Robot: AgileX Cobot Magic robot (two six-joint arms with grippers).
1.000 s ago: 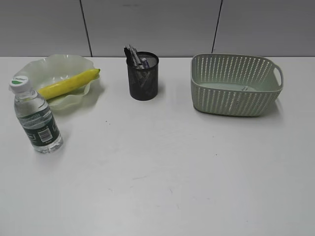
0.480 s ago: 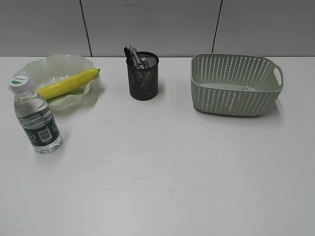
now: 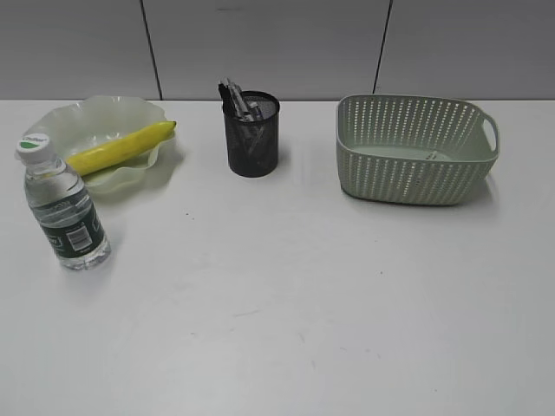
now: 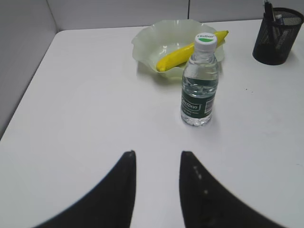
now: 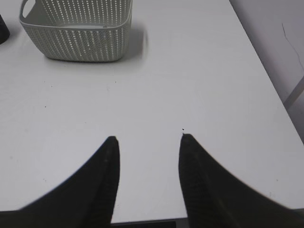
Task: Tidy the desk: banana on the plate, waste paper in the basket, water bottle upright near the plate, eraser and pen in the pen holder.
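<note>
**Nothing moved since the earlier frames**

Scene is static, both arms parked off the exterior view.

Banana (image 3: pixel 121 147) lies in the plate (image 3: pixel 61 117), far left. Water bottle (image 3: pixel 65 206) stands upright just in front of the plate, white cap up. Pen holder (image 3: pixel 252 134) sits mid-back with pens sticking out of it. Basket (image 3: pixel 414 149) is back right; can't tell what is inside.

Left gripper (image 4: pixel 156 159): jaws partly open, holding nothing, over bare surface (image 3: pixel 286 295) short of the bottle. Right gripper (image 5: pixel 148 142): jaws about half open, empty, basket well ahead of them.
</note>
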